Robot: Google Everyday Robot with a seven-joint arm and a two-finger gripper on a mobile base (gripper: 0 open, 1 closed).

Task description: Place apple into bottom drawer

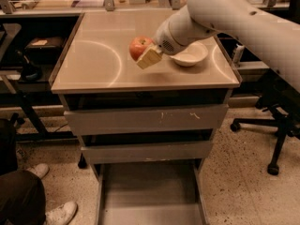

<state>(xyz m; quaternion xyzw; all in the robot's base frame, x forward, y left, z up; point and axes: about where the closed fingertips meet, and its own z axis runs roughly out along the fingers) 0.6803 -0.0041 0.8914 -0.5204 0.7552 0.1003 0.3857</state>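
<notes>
Bottom drawer [149, 191]: standing pulled open, lying well below the fingers.
Cabinet top [93, 64]: lying close beneath the fingers.
White bowl [190, 55]: sitting on the cabinet top, just beside the fingers on the arm's side.
Gripper [145, 54]: hanging over the cabinet top, fingers [150, 58] pinching the apple.
Apple [139, 46]: sitting between the fingers, bulging out beyond the pale near pad.

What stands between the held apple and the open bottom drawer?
The gripper holds the apple over the cabinet top, which with the two upper drawers lies straight beneath it. The bottom drawer sticks out in front, its floor bare. Carried forward past the top's front edge, then down, nothing visible blocks it.
</notes>
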